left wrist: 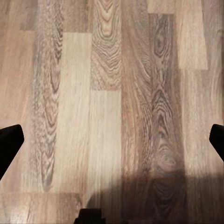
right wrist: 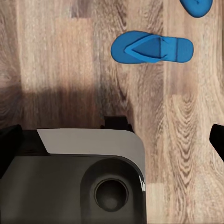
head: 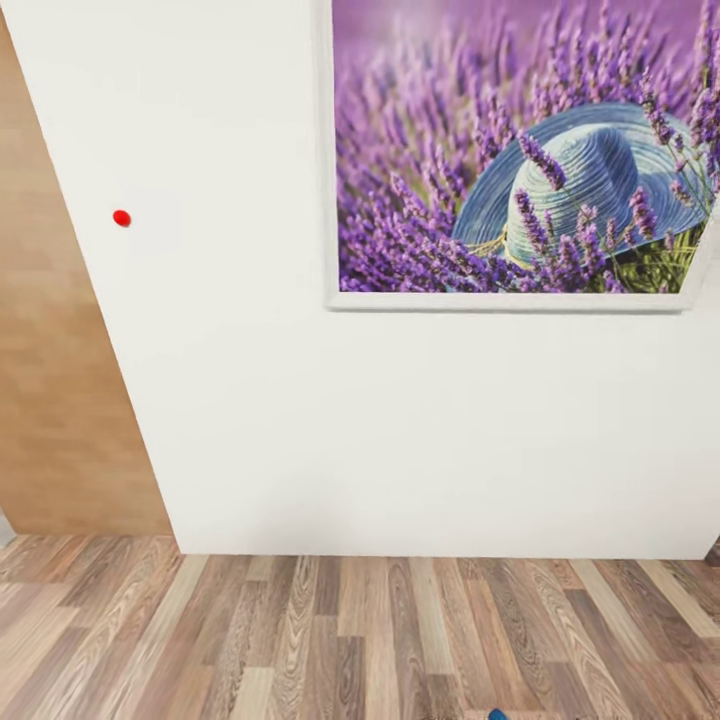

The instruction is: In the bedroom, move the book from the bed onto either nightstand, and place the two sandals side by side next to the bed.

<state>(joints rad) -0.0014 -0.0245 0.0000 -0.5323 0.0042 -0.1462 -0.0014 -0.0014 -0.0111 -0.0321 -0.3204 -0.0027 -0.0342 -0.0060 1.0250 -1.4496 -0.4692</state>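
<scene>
One blue sandal lies flat on the wood-plank floor in the right wrist view, and the edge of a second sandal shows beside it. A blue tip of a sandal peeks in at the bottom edge of the head view. My right gripper hangs open well above the floor, apart from the sandals and holding nothing. My left gripper is open over bare planks. The book, the bed and the nightstand are out of view.
I face a white wall with the purple lavender picture and a small red dot. A plain brown wall stands at the left. My own grey and black base shows under the right gripper.
</scene>
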